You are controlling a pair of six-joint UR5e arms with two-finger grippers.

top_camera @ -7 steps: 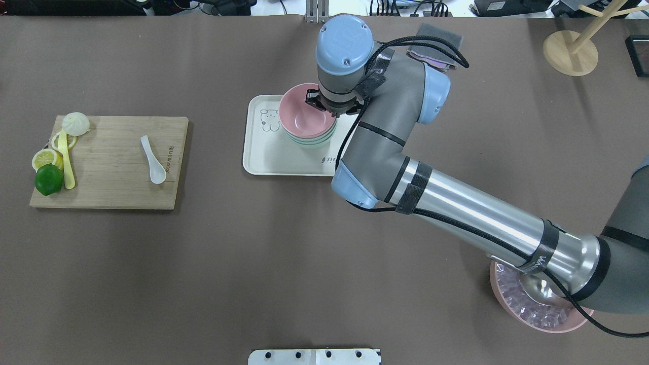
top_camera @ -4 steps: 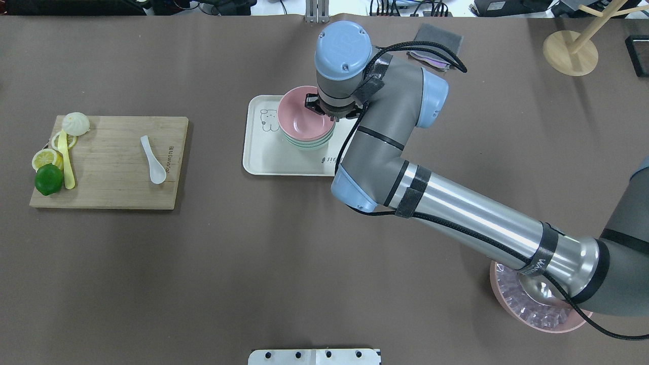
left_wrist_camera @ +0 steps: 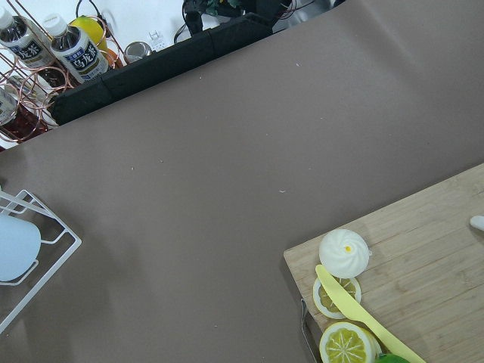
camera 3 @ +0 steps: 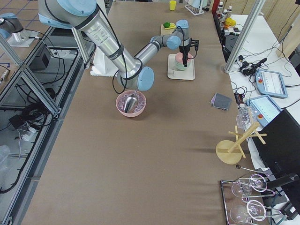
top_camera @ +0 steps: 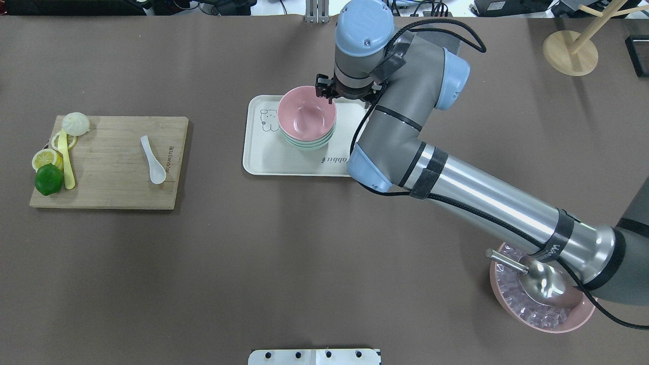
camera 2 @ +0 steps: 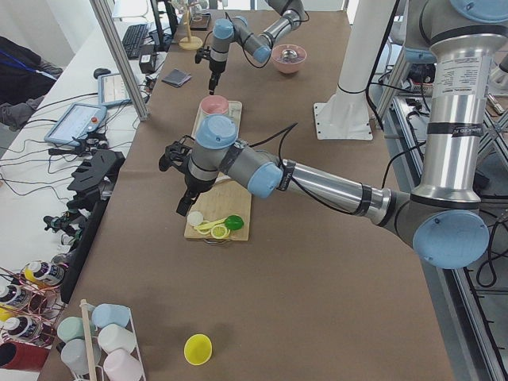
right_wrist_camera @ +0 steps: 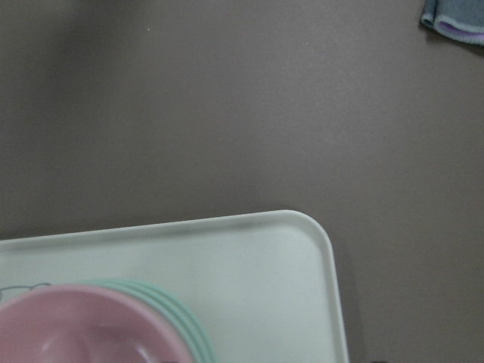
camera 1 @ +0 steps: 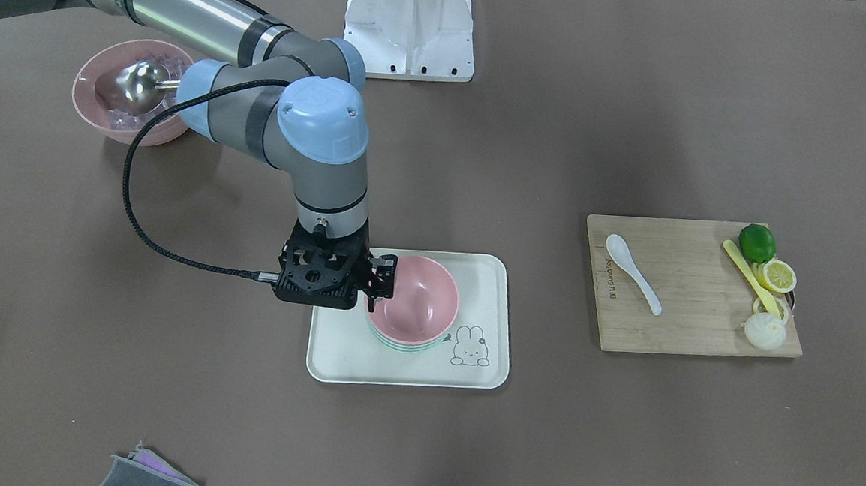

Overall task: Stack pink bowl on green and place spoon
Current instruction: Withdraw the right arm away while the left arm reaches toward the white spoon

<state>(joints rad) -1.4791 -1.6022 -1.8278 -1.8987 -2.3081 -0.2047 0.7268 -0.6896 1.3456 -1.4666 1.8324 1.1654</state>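
Note:
The pink bowl (top_camera: 305,114) sits nested on the green bowls (top_camera: 310,145) on the cream tray (top_camera: 263,157). It also shows in the front view (camera 1: 414,298) and the right wrist view (right_wrist_camera: 76,333). My right gripper (top_camera: 324,94) hangs just beyond the bowl's far right rim, open and holding nothing; it shows in the front view (camera 1: 382,274) too. The white spoon (top_camera: 153,161) lies on the wooden cutting board (top_camera: 111,187). My left gripper (camera 2: 184,208) shows only in the exterior left view, above the board's end; I cannot tell whether it is open.
A lime (top_camera: 48,179), lemon slices, a yellow knife (top_camera: 66,162) and a white bun (top_camera: 75,123) sit at the board's left end. A pink bowl of ice with a metal scoop (top_camera: 540,291) stands near right. A grey cloth (camera 1: 148,477) and a wooden stand (top_camera: 570,50) are far right.
My right gripper has let go of the pink bowl's rim and moved slightly to the right. The pink bowl stays on the green bowls.

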